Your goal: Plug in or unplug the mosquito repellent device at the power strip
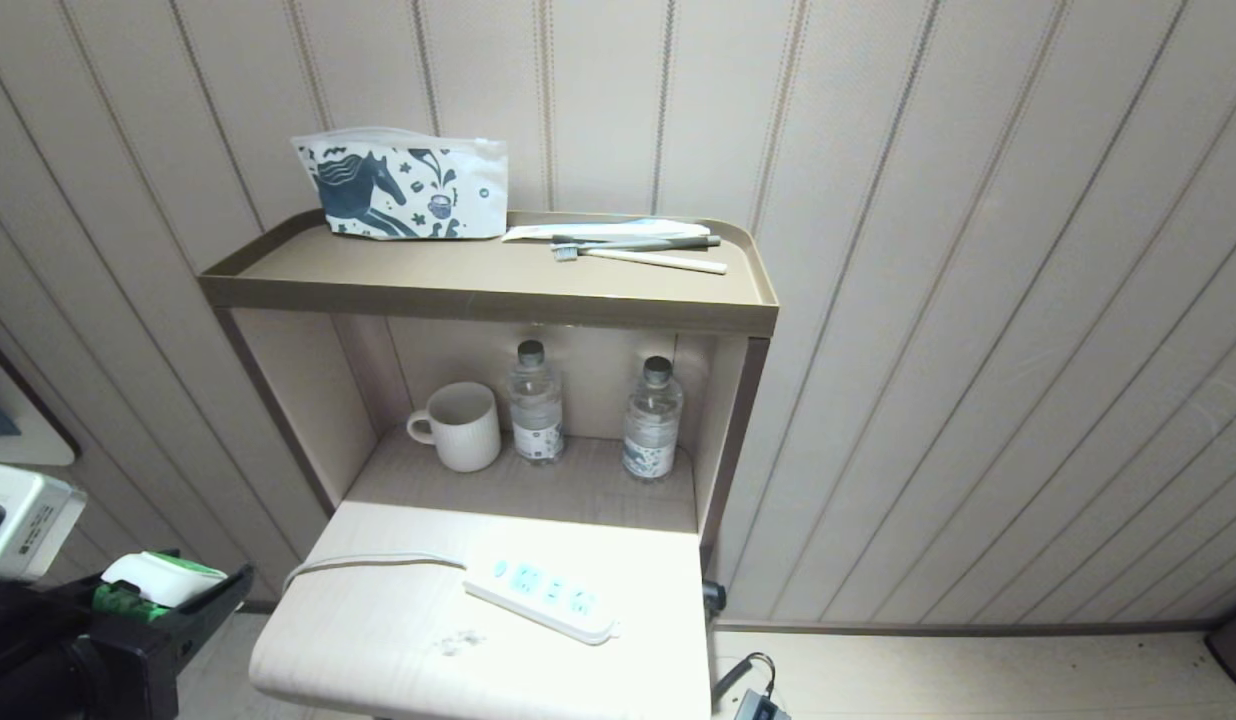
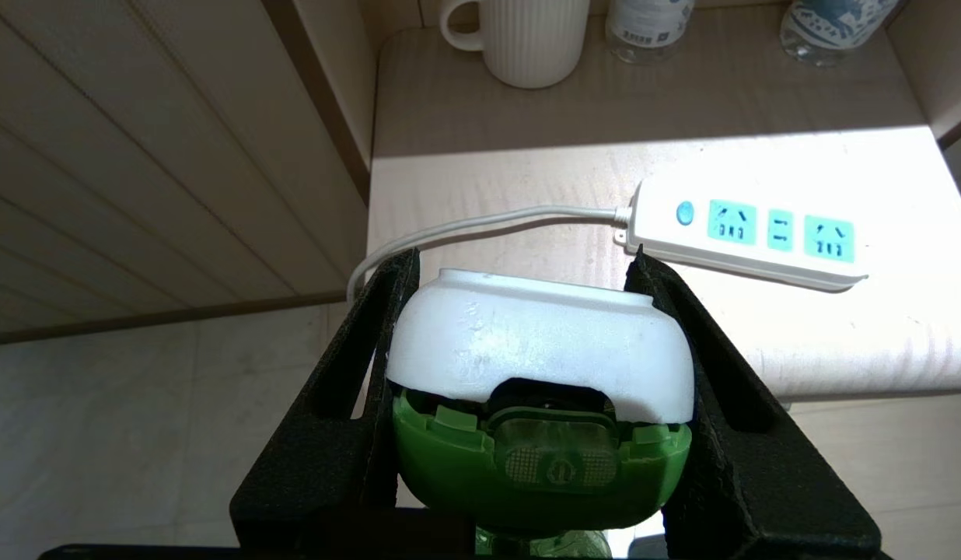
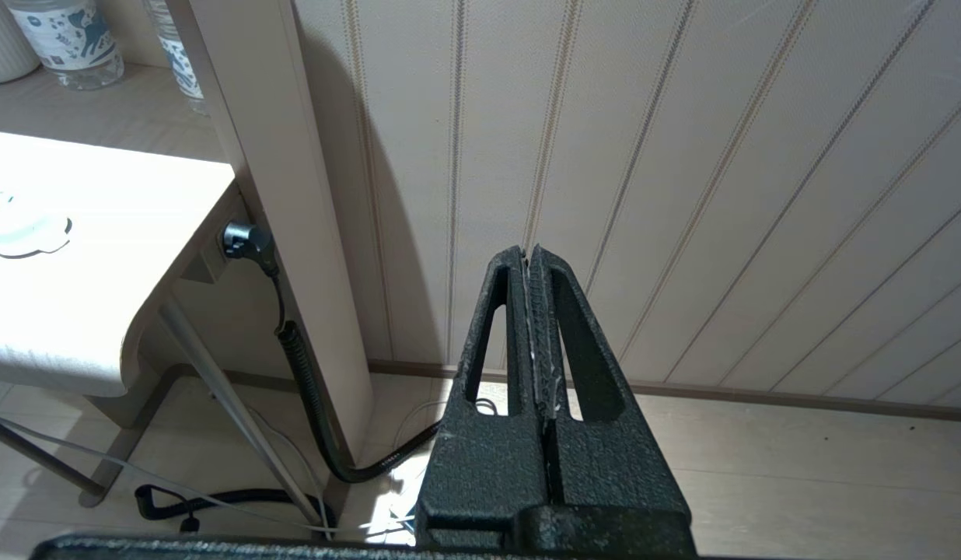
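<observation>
Tall beige shelf unit [image 1: 278, 285] against the striped wall, with an open niche below the top tray and a pale wooden table surface [image 1: 378, 640] in front. On the top tray, a patterned pouch [image 1: 403, 188] at about 10 o'clock and two toothbrushes [image 1: 638, 250] at about 1 o'clock. Inside the niche, a cream mug [image 1: 463, 425] at the left, then two clear water bottles [image 1: 536, 405] with dark caps to its right.

On the table, toward 5 o'clock from the mug: the power strip [image 1: 543, 593], lying flat, all sockets free, white cord [image 1: 368, 563] running off toward 9 o'clock.

At 8 o'clock of the head view, off the table edge and well apart from the strip: left gripper [image 2: 527, 373], black fingers [image 2: 356, 373] clamped on the mosquito repellent device [image 2: 539, 350], pressing both sides of the white cap, green part below. Device not plugged in.

Right gripper [image 3: 532, 327] low beside the wall, at the right of the shelf unit, fingers pressed together, holding nothing.
</observation>
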You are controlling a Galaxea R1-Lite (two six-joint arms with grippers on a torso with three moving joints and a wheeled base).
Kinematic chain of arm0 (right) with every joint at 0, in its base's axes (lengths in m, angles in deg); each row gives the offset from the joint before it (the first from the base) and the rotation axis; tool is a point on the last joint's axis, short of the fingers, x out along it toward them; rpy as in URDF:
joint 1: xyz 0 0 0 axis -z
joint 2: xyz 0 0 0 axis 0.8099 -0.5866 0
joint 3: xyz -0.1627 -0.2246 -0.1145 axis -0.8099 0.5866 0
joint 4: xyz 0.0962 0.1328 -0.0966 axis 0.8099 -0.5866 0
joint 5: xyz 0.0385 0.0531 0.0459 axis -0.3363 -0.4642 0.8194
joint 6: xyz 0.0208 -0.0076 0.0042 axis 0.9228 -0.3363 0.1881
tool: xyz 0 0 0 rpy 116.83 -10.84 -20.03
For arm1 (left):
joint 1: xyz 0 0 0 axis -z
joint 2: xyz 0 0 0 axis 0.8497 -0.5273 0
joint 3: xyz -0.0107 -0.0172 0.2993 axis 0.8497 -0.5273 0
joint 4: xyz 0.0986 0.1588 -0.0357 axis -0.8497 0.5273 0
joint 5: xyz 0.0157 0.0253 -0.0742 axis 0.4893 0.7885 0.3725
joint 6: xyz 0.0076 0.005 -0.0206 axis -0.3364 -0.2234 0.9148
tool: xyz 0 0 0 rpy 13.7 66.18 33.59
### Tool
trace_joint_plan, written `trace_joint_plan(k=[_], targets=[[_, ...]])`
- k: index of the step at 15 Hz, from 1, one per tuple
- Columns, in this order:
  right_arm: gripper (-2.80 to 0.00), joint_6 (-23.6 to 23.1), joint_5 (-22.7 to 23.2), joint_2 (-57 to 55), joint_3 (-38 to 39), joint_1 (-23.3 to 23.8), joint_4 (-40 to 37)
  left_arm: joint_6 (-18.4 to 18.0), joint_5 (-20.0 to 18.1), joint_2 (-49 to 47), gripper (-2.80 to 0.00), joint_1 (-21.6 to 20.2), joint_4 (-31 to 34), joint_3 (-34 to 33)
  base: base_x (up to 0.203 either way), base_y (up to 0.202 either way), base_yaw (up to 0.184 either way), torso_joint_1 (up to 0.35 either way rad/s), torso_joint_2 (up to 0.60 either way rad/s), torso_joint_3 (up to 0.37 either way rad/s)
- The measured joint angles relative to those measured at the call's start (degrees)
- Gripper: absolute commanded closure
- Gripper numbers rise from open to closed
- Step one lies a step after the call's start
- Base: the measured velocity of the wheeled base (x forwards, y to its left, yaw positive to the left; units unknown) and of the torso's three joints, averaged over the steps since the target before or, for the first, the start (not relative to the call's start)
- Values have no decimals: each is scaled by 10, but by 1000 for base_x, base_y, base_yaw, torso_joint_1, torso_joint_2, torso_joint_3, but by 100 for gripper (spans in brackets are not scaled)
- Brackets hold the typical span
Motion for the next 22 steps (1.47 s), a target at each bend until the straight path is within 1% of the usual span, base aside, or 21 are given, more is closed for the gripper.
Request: trace_joint_plan(k=[11,14,20,22], targets=[[0,1,0,0,0,0,0,4,2,-1,0,-1,24,23,0,0,0,-1,3,2],[0,7,1,0,-3,1,0,5,3,-1,0,-1,24,29,0,0,0,-163,358,187],[0,6,1,0,-4,1,-1,6,5,3,0,-1,26,47,0,0,0,-241,544,294],[0,6,1,0,-4,1,-1,6,6,7,0,-1,38,61,0,0,0,-241,532,296]])
